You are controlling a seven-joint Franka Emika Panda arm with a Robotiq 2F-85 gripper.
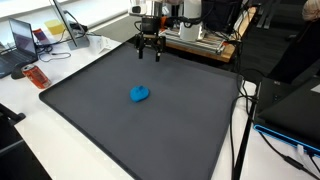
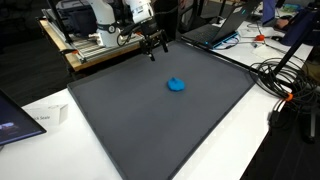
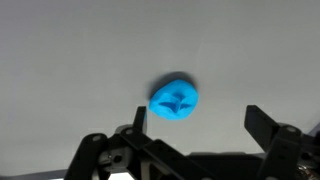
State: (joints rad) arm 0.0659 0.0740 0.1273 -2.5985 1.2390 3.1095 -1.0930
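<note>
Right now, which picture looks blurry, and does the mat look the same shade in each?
Wrist view: soft focus, the small blue rounded object fuzzy-edged, the flat mat washed out to pale grey. Both exterior views: sharper, the same mat reads dark grey.

The arm reaches in at the upper middle of both exterior views, its gripper [image 1: 150, 56] pointing down at a slant with jaws spread wide and empty, both fingers [image 3: 258, 120] rising from the wrist view's bottom edge.
</note>
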